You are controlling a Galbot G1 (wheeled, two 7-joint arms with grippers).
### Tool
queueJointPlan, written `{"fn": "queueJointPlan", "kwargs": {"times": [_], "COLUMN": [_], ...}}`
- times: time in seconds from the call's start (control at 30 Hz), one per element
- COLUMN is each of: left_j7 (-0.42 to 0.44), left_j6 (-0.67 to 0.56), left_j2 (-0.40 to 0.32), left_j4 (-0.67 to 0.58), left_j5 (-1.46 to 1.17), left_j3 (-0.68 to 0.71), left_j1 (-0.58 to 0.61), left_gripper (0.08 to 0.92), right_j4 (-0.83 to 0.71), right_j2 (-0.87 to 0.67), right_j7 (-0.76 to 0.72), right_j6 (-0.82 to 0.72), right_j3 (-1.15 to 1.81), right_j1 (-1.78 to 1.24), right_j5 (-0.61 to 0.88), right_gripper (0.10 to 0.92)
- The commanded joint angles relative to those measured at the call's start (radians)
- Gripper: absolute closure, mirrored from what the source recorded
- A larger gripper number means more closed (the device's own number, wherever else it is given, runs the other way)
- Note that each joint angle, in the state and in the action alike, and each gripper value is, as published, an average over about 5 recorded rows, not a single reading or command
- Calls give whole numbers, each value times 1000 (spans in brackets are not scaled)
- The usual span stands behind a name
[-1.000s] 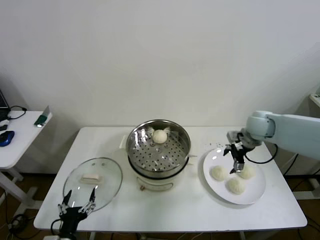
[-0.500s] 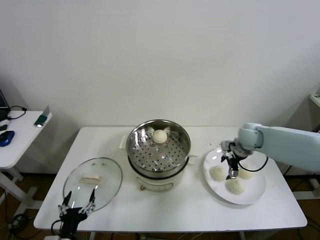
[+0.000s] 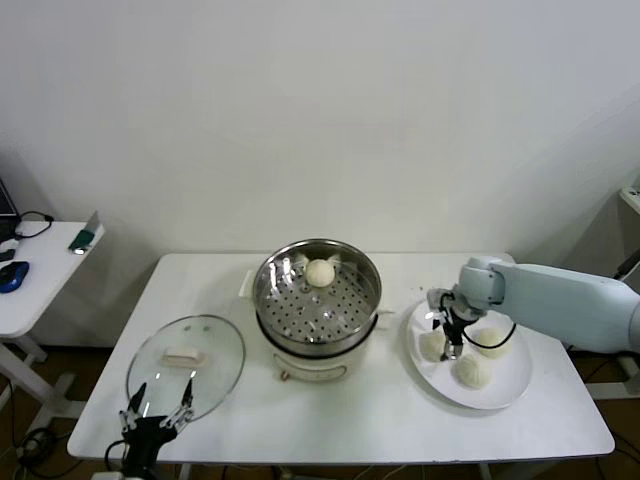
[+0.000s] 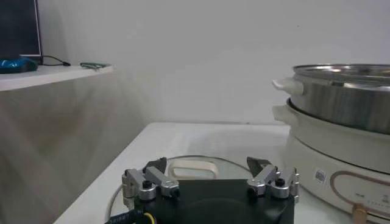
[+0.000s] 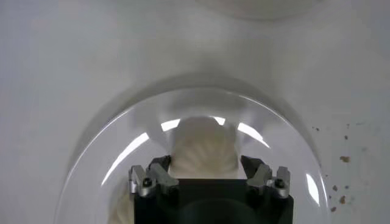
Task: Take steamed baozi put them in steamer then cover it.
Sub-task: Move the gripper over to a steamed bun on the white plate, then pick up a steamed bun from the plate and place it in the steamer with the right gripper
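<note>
Three steamed baozi lie on a white plate (image 3: 505,393) at the right: one on its left side (image 3: 432,345), two more (image 3: 491,342) (image 3: 472,371). My right gripper (image 3: 448,346) (image 5: 205,163) is down over the left baozi (image 5: 204,141), open, a finger close to each side of it. A further baozi (image 3: 320,271) rests on the perforated tray at the back of the steamer (image 3: 268,300). The glass cover (image 3: 215,345) lies flat at the front left. My left gripper (image 3: 155,410) (image 4: 207,164) waits open just in front of it.
The steamer's cream base (image 4: 317,152) stands close beside the cover (image 4: 194,169). A side table (image 3: 40,290) with a blue mouse (image 3: 10,275) stands off the left end. The plate reaches near the table's right front edge (image 3: 560,440).
My right gripper has moved left across the plate, from between the two back buns to the leftmost one, and its fingers have drawn in toward it. The left arm has not moved.
</note>
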Motion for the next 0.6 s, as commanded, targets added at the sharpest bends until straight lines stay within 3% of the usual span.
{"fn": "queueJointPlan", "kwargs": {"times": [0.03,0.3,0.6], "left_j7": [-1,-1,0], "left_j6": [-1,-1,0], "left_j2": [0,-1,-3], "left_j4": [0,-1,-6], "left_j5": [1,2,5], "left_j3": [0,-1,8], "left_j1": [0,1,-4], "left_gripper": [177,177,177], "right_j4": [-16,11,132], "right_j2": [11,-7,-37], "right_j7": [0,-31,-105], "right_j6": [-3,8,65], "right_j3": [15,-24,-282], "right_j1": [-22,64,501], "right_j5": [-9,13,132], "right_gripper": [333,500,533]}}
